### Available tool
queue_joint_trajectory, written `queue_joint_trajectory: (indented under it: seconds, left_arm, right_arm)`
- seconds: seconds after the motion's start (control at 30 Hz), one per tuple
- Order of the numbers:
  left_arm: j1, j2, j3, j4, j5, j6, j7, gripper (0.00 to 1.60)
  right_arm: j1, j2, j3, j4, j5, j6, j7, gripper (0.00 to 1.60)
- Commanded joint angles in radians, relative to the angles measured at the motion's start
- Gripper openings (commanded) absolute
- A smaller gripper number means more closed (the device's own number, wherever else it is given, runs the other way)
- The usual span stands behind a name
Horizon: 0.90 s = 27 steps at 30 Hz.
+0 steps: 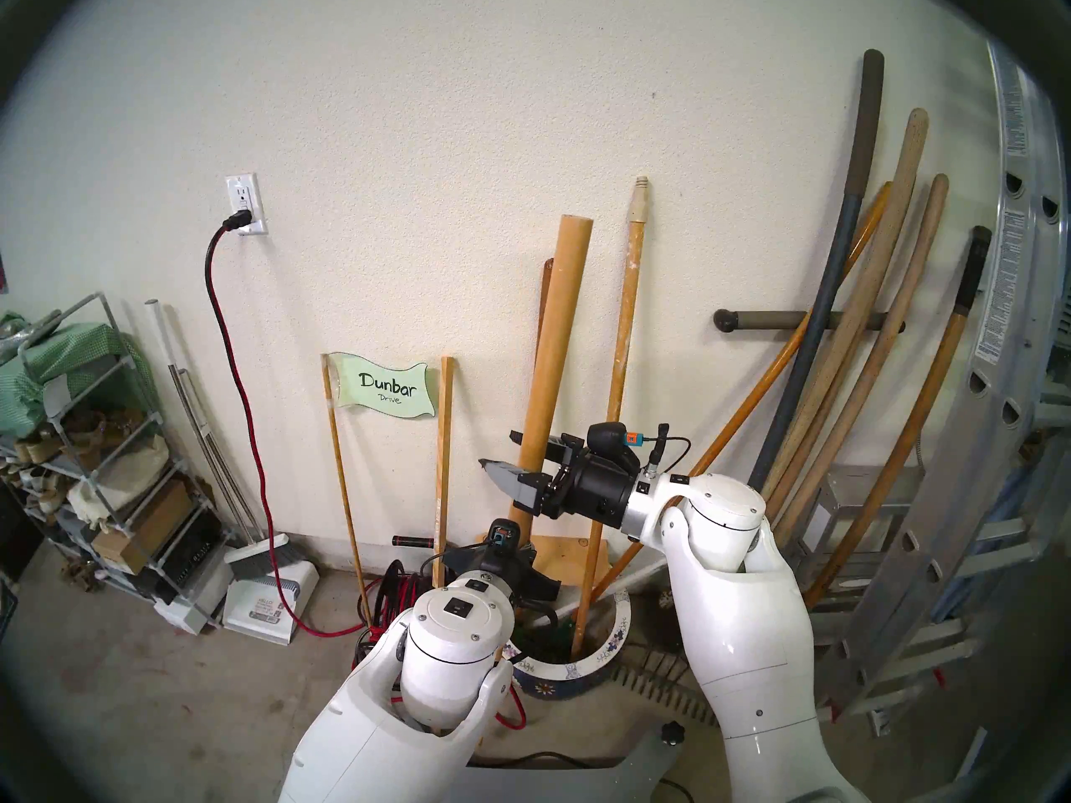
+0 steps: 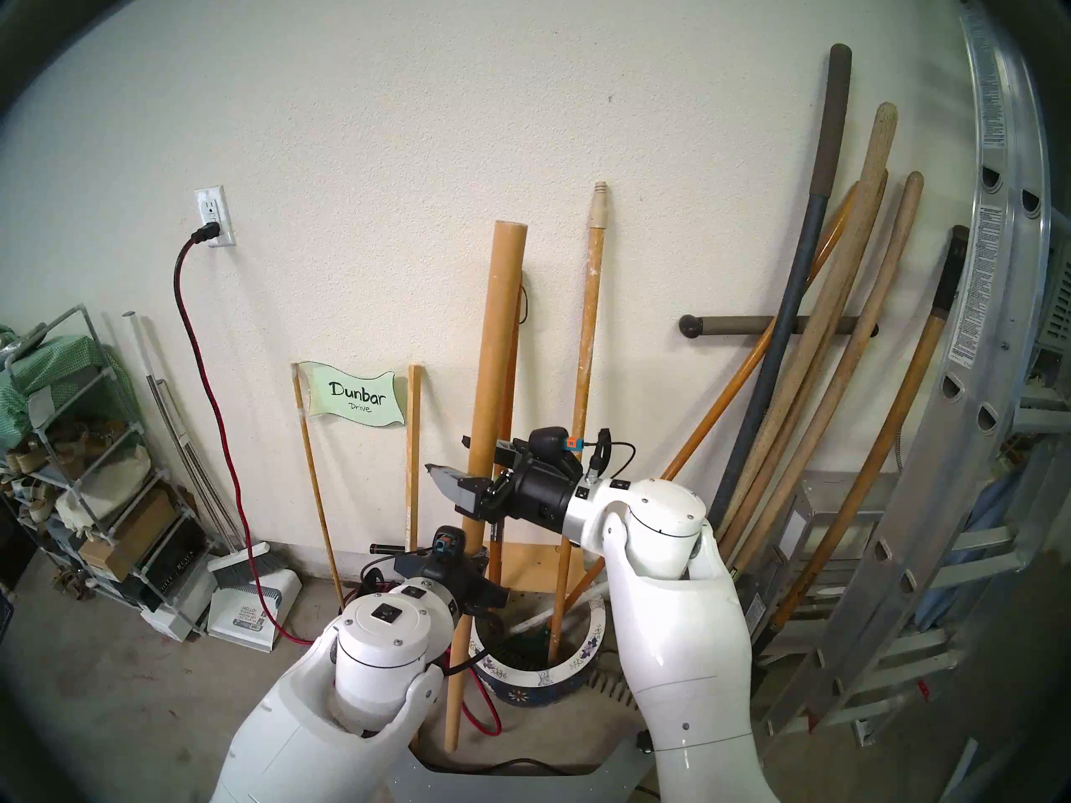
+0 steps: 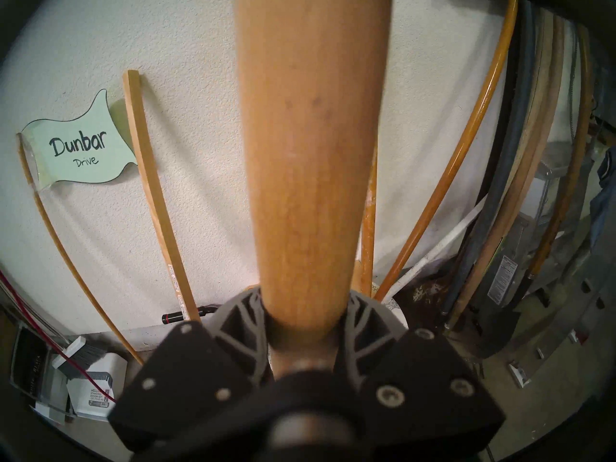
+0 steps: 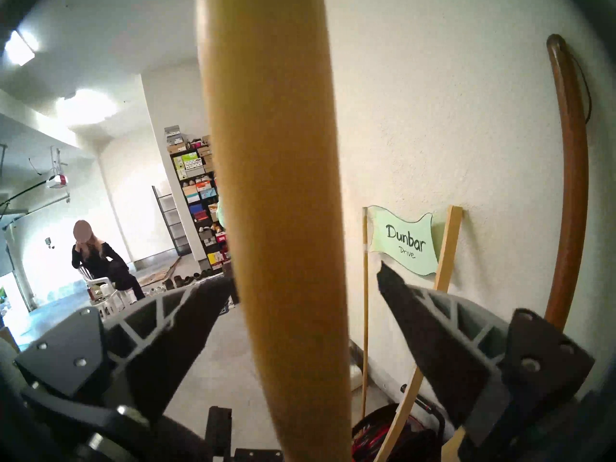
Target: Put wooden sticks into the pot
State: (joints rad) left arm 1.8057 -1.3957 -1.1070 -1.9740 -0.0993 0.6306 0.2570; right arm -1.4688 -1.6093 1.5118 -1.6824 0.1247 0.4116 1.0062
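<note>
Left gripper [image 3: 305,321] clamped on thick plain tan wooden pole [image 1: 550,355], low on shaft; pole upright, lower end outside wide blue floral ceramic pot [image 1: 615,628], at its 9 o'clock. Right gripper [image 4: 300,284] wide open, fingers straddling same pole higher up. Thin paint-flecked pole [image 1: 623,321] stands inside pot.

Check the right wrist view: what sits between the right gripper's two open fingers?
The thick plain wooden stick, apparently untouched by either finger; the left gripper clamps it lower down.

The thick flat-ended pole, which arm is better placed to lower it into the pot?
Left: the left gripper already clamps the thick pole. The right gripper only straddles it, jaws open.
</note>
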Motion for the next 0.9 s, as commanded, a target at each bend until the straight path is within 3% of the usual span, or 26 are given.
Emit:
queue_joint_trajectory:
  seconds: [0.0,0.07,0.43,0.47,0.53,0.57,0.87]
  left_arm:
    - [-0.011,0.010,0.018,-0.049,-0.021,-0.002,0.037,0.00]
    - [-0.013,0.013,0.024,-0.052,-0.028,0.002,0.047,0.00]
    - [-0.013,0.031,0.042,-0.076,-0.055,0.031,0.112,0.00]
    - [-0.012,0.032,0.042,-0.080,-0.057,0.038,0.120,0.13]
    - [-0.005,0.033,0.037,-0.088,-0.061,0.043,0.119,1.41]
    - [-0.003,0.035,0.037,-0.091,-0.068,0.047,0.129,1.60]
    - [0.028,0.068,0.040,-0.133,-0.115,0.070,0.149,1.60]
  right_arm:
    - [0.033,-0.018,-0.022,-0.010,-0.009,-0.006,-0.058,0.91]
    - [0.032,-0.018,-0.028,-0.007,-0.026,-0.013,-0.066,0.00]
    - [0.006,-0.007,-0.030,-0.055,-0.038,-0.005,-0.062,0.00]
    - [0.009,-0.007,-0.027,-0.055,-0.033,-0.003,-0.055,0.00]
    - [0.011,-0.011,-0.023,-0.057,-0.031,-0.004,-0.057,0.00]
    - [0.013,-0.013,-0.020,-0.056,-0.029,-0.004,-0.057,0.00]
    - [0.036,-0.021,-0.016,-0.051,-0.021,0.000,-0.074,0.00]
